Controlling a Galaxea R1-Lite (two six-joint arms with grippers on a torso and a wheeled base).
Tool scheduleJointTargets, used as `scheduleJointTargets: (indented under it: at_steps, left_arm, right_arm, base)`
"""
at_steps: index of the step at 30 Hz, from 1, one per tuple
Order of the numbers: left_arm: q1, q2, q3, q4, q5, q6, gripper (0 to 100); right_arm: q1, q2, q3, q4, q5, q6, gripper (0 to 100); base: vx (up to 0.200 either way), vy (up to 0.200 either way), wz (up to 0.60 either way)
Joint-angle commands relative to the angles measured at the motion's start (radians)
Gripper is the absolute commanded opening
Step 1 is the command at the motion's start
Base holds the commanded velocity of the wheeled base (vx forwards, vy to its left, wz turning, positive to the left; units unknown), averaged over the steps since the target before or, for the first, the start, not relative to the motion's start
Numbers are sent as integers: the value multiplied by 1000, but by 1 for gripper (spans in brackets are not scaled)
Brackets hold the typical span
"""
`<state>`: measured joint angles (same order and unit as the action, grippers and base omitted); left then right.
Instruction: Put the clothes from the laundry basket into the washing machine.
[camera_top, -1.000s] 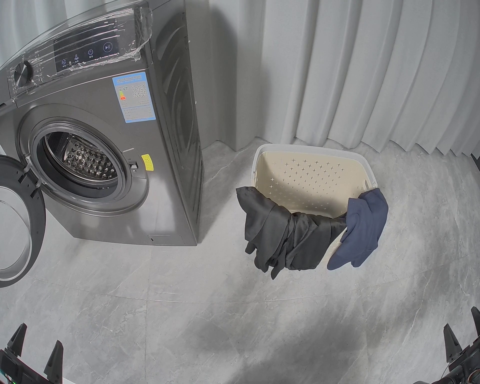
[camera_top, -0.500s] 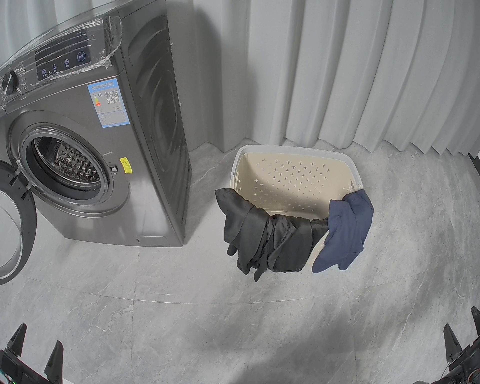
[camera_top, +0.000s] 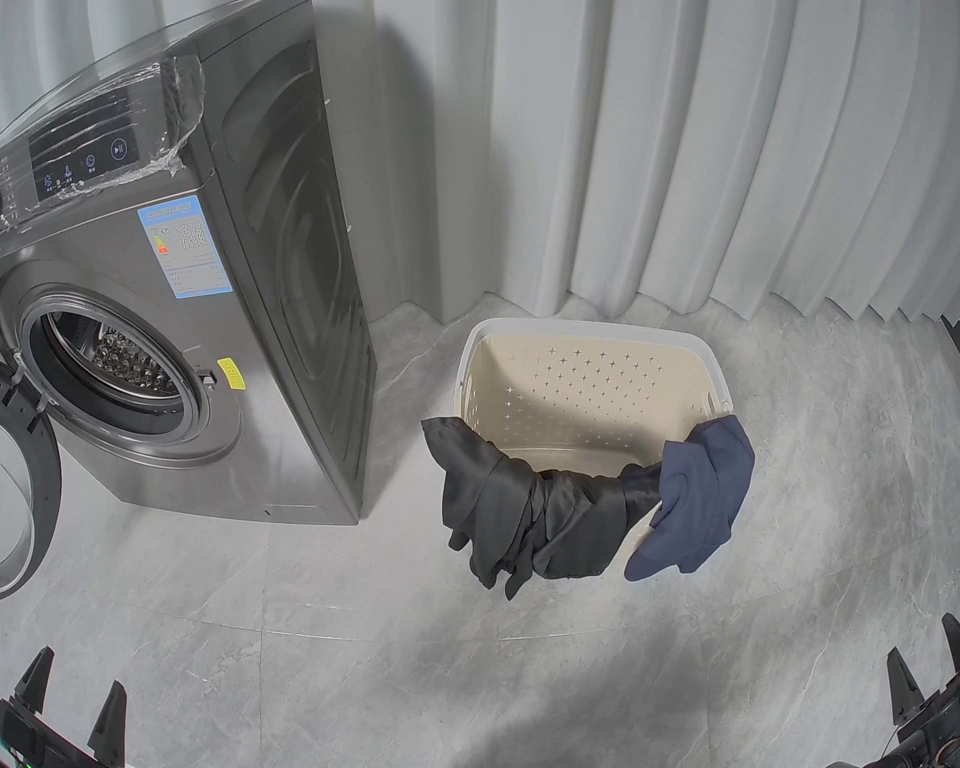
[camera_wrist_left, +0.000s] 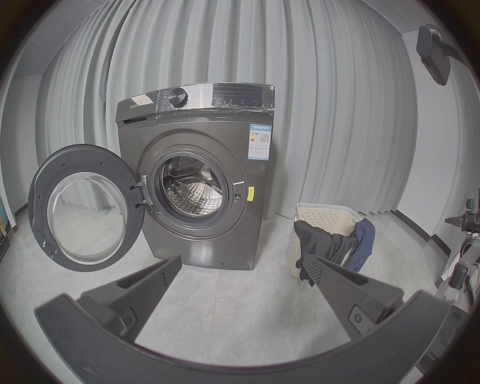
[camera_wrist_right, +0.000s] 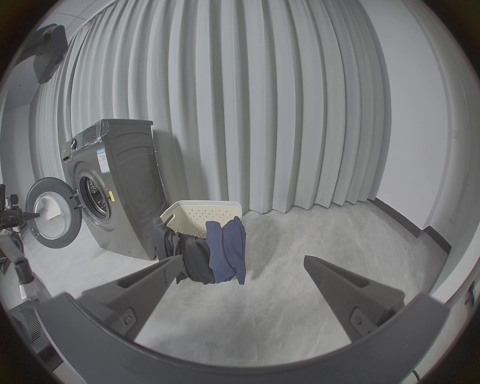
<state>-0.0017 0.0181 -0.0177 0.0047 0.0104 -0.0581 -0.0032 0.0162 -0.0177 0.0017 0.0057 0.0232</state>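
- Since nothing sits between its fingers, the left gripper (camera_wrist_left: 239, 264) counts as empty: its jaws are spread wide, and it is held high over bare floor (camera_top: 400, 640), well apart from any cloth.
- The right gripper (camera_wrist_right: 242, 261) is in the same state, wide open and holding nothing, high on the other side and pointing toward the basket.
- Ahead of it stands the laundry basket (camera_top: 585, 330). A dark grey garment (camera_top: 530, 510) is draped over its near rim and a navy garment (camera_top: 700, 490) hangs over the near right corner, the two touching.
- Near the basket, on its left, is the washing machine (camera_top: 270, 250), with its door (camera_top: 25, 500) swung open and the drum (camera_top: 110, 365) in plain sight.
- The step in hand looks like the approach to the basket. No garment is picked up, so the task is at its start.
- The next move likely calls for closing the distance and lowering one gripper onto a bunched fold at the rim. It should pinch enough cloth that the trailing ends lift free of the basket edge.
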Motion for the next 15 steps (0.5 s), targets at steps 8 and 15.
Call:
scheduleJointTargets:
  at_steps: [8, 15]
  left_arm:
    - [0, -10, 15, 0, 0, 0, 100]
    - [0, -10, 15, 0, 0, 0, 100]
  right_arm:
    - [0, -16, 16, 0, 0, 0, 100]
    - [0, -16, 16, 0, 0, 0, 100]
  base:
    - [0, -125, 0]
    - [0, -200, 0]
